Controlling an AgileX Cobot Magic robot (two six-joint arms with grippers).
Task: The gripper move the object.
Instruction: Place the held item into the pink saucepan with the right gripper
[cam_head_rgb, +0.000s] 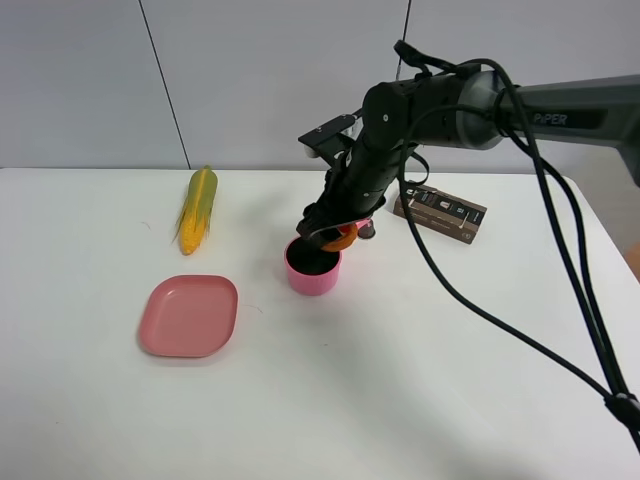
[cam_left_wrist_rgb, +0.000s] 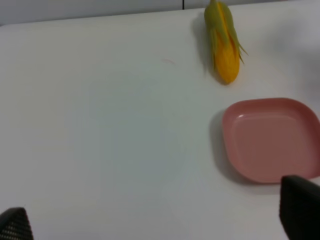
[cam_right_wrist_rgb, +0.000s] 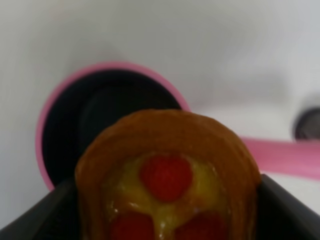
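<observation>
Right black claw (cam_head_rgb: 333, 234) clamped on small round orange-brown toy tart (cam_right_wrist_rgb: 167, 170), just above round pink plastic pot (cam_head_rgb: 312, 274); probably best: grip firm, clear pot rim.

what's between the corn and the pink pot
Nothing: in the exterior high view bare white table runs between the corn and the pink pot. The pink plate lies off that line. The right tool holds the tart at the pot's other side.

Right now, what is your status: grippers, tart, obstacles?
Right gripper shut on toy tart, just above pink saucepan. Left gripper open, empty. Nothing blocking.
</observation>
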